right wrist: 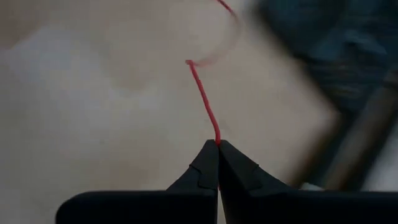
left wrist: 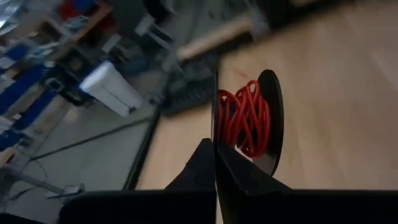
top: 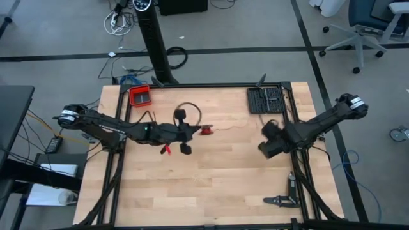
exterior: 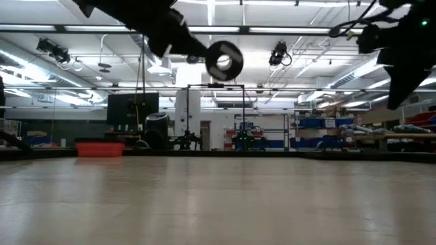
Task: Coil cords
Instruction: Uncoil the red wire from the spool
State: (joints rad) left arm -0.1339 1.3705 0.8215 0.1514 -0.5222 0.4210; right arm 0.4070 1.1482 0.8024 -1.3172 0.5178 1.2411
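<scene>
Cord (left wrist: 244, 118), thin and red, sits wound in a tight bundle on a small black spool (left wrist: 272, 121) near the middle of the worktop (top: 217, 185), a little toward nine o'clock. The left hand (left wrist: 216, 144) reaches in from nine o'clock, its fingers pressed together with the rim of the spool pinched between their tips. In the low view the spool hangs in the air, clear of the wood.

From the bundle a loose strand runs off toward three o'clock, faint against the boards. The right hand (right wrist: 217, 144) comes in from three o'clock, and its fingers are closed on the free end of the red cord, which rises straight out from between the tips and then curls away.

A red tray (top: 140, 95) lies at about eleven o'clock, near the corner. A loop of thicker black cable (top: 188, 112) lies just beyond the left hand, toward twelve o'clock. A black rack (top: 266, 99) rests at about one o'clock, and a dark tool (top: 282, 200) lies down at five o'clock near the edge. Beyond the worktop the low view shows a large room with shelving and ceiling lights.
</scene>
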